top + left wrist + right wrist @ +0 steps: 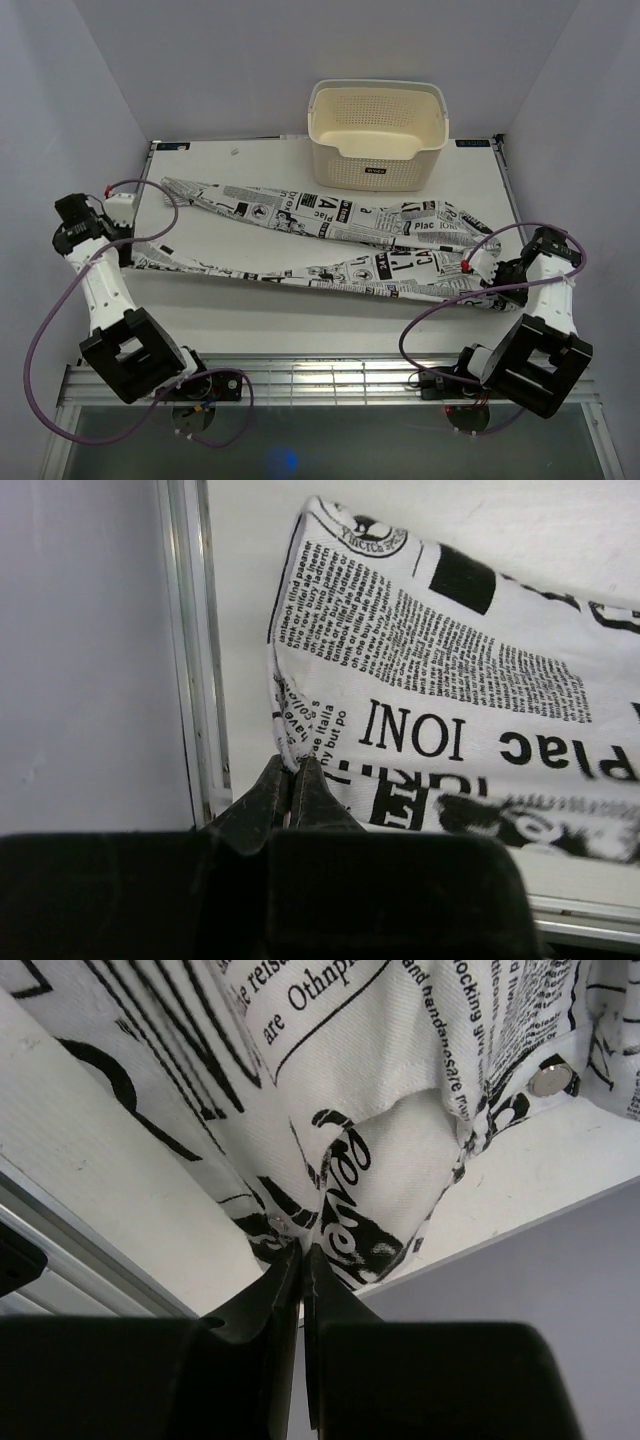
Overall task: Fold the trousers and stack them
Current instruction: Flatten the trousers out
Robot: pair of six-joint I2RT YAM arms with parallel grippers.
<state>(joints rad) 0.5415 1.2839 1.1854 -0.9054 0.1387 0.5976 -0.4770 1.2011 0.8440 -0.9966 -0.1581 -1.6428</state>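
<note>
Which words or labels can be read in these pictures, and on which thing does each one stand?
"Plac": trousers, large print, top view.
"INOI": trousers, large print, left wrist view.
"are Othnp": trousers, right wrist view.
Small columns of print on the trousers: mostly too small to read.
Dark label on the basket: too small to read.

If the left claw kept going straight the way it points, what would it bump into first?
The trousers. The left claw is shut on their corner, and printed cloth fills the way just ahead. Beside the cloth only bare table shows, though depth is hard to judge.
</note>
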